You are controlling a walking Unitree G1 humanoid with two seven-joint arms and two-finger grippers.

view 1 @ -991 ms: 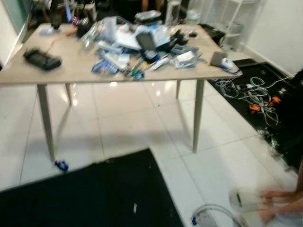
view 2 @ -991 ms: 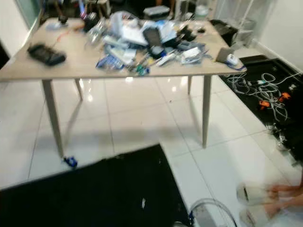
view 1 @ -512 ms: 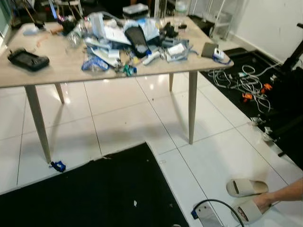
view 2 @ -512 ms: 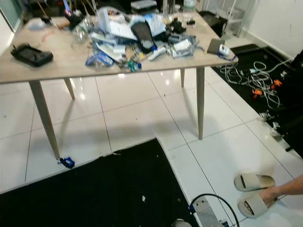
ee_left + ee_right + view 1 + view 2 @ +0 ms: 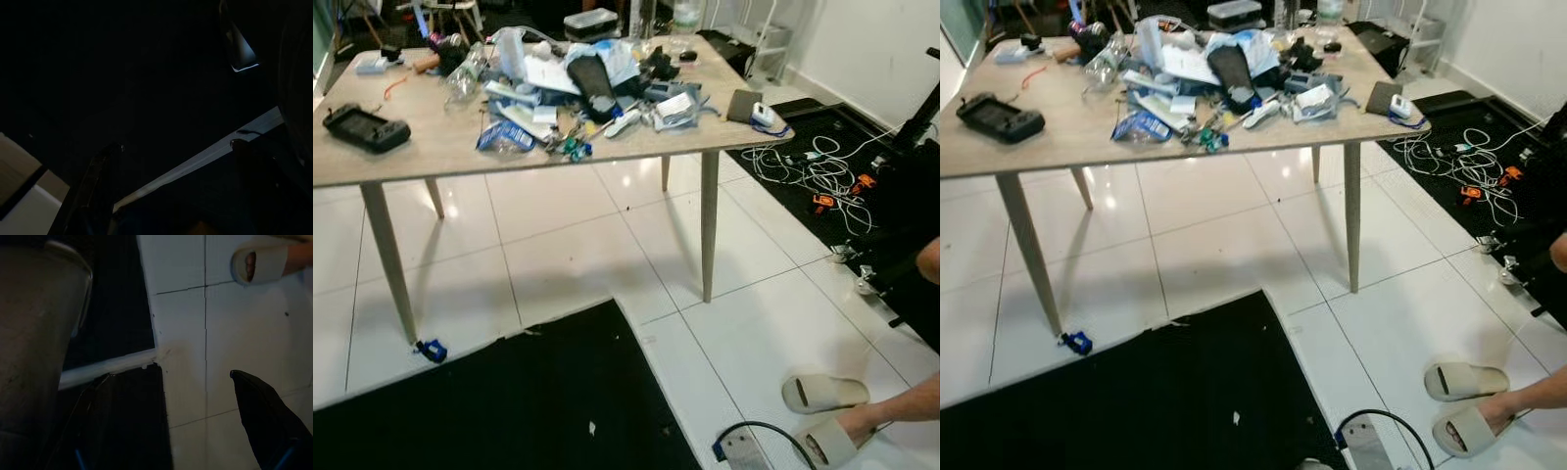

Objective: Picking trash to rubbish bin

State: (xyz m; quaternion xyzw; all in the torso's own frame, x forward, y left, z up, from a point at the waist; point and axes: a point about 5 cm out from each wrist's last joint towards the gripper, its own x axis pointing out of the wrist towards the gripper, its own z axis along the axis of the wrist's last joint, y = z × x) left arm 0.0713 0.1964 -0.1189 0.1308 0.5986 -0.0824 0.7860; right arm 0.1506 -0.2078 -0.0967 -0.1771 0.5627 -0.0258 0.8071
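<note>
A pile of clutter (image 5: 587, 88) lies across the wooden table (image 5: 431, 147): a clear plastic bottle (image 5: 463, 80), a blue wrapper (image 5: 504, 137), papers, packets and small gadgets. A small white scrap (image 5: 591, 427) lies on the black mat (image 5: 509, 401), and a blue item (image 5: 432, 350) sits by the table's left leg. Both arms hang low, away from the table. My right gripper (image 5: 169, 376) is open over the mat's edge and the white tiles. In the dark left wrist view, my left gripper (image 5: 176, 144) is open with nothing between its fingers.
A person's foot in a beige slipper (image 5: 832, 438) is at the lower right, with a loose slipper (image 5: 822, 392) beside it. A metal plate (image 5: 744, 452) with a black cable, part of my right arm, shows close by. Tangled cables (image 5: 813, 171) cover a dark mat at the right. A black handheld device (image 5: 364, 127) sits at the table's left end.
The camera has steadied and shifted a little, so the table sits slightly further left. The person's foot has moved a bit, and part of an arm now shows at the right edge.
</note>
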